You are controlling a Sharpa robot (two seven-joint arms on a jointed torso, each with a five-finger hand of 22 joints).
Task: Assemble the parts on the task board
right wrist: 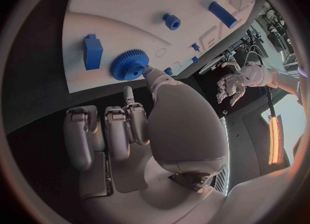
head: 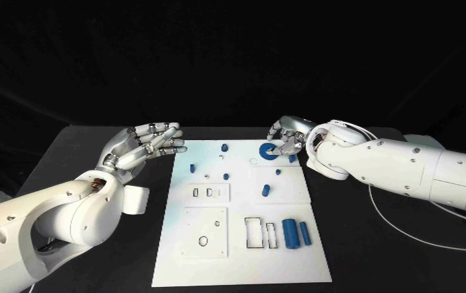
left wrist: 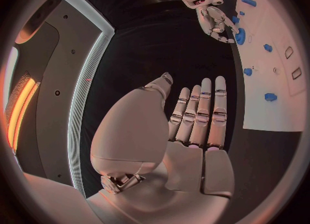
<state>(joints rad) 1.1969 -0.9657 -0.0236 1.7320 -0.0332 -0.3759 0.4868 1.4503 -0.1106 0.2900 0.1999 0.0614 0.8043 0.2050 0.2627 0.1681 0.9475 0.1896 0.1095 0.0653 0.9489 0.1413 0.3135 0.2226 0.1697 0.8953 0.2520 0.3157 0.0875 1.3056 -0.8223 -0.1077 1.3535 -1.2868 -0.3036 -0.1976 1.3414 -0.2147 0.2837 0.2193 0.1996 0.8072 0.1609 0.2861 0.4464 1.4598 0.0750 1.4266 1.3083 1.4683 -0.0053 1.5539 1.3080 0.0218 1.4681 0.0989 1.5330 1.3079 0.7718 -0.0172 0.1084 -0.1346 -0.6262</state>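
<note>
Black table (head: 87, 138), dark backdrop, white board (head: 243, 252) in the middle. Early stage, I'd judge. Right hand (head: 288, 138) is at the board's far right, a fingertip touching the blue gear (head: 268, 149); whether it actually grips it I can't tell. Left hand (head: 145, 145) hovers off the board's far-left corner, fingers straight and side by side, holding nothing. Two blue cylinders (head: 296, 232) lie loose at the near right, outlined slots (head: 252, 232) beside them look unfilled, small blue pieces (head: 264, 189) scattered mid-board. Most left to do.
</note>
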